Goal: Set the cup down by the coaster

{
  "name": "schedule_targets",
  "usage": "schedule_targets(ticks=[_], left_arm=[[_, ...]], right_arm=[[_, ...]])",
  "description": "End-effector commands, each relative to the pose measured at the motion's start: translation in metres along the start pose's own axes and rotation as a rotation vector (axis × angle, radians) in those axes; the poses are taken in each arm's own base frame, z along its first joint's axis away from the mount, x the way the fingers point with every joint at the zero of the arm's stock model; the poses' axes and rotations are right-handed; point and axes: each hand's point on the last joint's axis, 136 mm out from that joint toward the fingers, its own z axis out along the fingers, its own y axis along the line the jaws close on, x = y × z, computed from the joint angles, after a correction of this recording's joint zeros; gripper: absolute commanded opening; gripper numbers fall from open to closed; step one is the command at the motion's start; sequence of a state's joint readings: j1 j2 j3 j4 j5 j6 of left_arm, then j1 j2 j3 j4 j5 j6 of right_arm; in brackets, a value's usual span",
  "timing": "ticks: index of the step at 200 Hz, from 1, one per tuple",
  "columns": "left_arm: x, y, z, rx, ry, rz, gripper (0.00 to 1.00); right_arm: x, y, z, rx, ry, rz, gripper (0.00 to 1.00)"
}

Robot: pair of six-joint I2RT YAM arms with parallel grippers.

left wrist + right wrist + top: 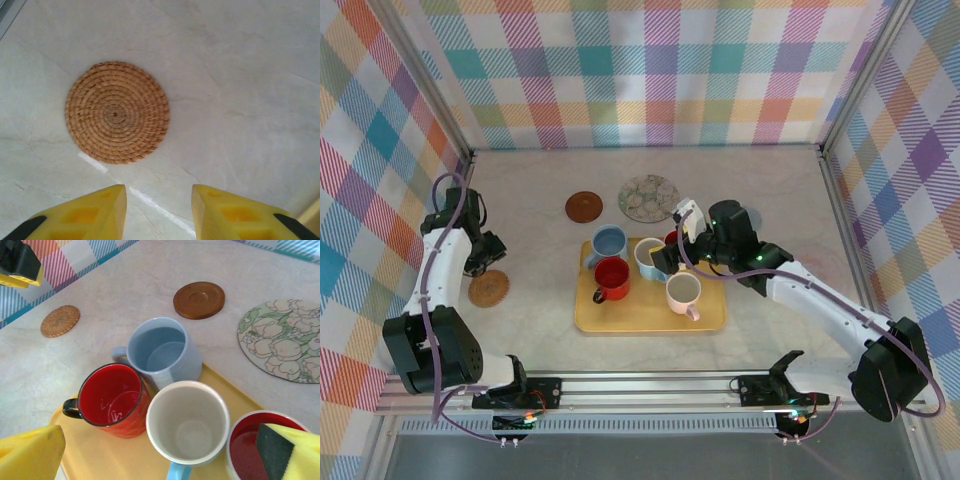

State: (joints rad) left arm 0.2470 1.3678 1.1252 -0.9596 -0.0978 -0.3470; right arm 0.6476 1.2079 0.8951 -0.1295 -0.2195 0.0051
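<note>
Your right gripper (160, 437) hangs over the yellow tray (115, 460) with its fingers spread wide, pinching nothing. The white cup (187, 422) with the pale blue handle stands upright on the tray between those fingers. You can tell from the wrist view that neither pad touches it. Crowded round it are a red mug (107, 395) with a black handle, a blue mug (160, 347) and a red-lined cup (245, 445), whose rim sits under the right-hand finger. A pink cup (683, 291) stands nearer the arm bases.

Your left gripper (159, 192) hovers above the bare table (770, 200), fingers partly apart and empty. The woven coaster (117, 112) lies flat just ahead of its tips, well apart from the tray.

Beyond the tray lie a brown wooden coaster (199, 299) and a round floral mat (282, 340) — side by side, not touching.
</note>
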Motion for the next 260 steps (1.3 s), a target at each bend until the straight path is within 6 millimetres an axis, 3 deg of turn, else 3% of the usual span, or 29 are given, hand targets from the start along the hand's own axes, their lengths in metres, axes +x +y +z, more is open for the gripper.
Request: schedule_targets(ticks=[1, 24, 70, 135, 176, 221, 251, 260], left_arm=[[-0.001, 0.007, 0.015, -0.001, 0.008, -0.058, 0.34], [-0.004, 0.021, 0.033, -0.014, 0.022, -0.131, 0.27], [-0.002, 0.034, 0.072, -0.087, 0.077, -0.183, 0.01], [0.022, 0.052, 0.102, -0.198, 0.193, -0.127, 0.00], [0.022, 0.041, 0.115, -0.159, 0.236, -0.114, 0.00], [0.005, 0.020, 0.123, -0.148, 0.243, -0.031, 0.00], [-0.007, -0.003, 0.131, -0.103, 0.236, 0.014, 0.00], [-0.009, -0.020, 0.131, -0.092, 0.225, 0.061, 0.00]], right_arm=[[0.011, 0.009, 0.008, -0.042, 0.025, 0.036, 0.99], [0.014, 0.012, 0.015, -0.053, 0.037, 0.041, 0.99], [0.017, 0.012, 0.024, -0.051, 0.048, 0.030, 0.99], [0.017, 0.005, 0.020, -0.005, 0.031, 0.031, 0.99], [0.017, 0.004, 0.020, 0.002, 0.025, 0.035, 0.99], [0.012, 0.000, 0.020, 0.022, 0.006, 0.033, 0.99], [0.011, -0.002, 0.021, 0.035, 0.005, 0.033, 0.99], [0.011, -0.003, 0.021, 0.039, 0.006, 0.033, 0.99]])
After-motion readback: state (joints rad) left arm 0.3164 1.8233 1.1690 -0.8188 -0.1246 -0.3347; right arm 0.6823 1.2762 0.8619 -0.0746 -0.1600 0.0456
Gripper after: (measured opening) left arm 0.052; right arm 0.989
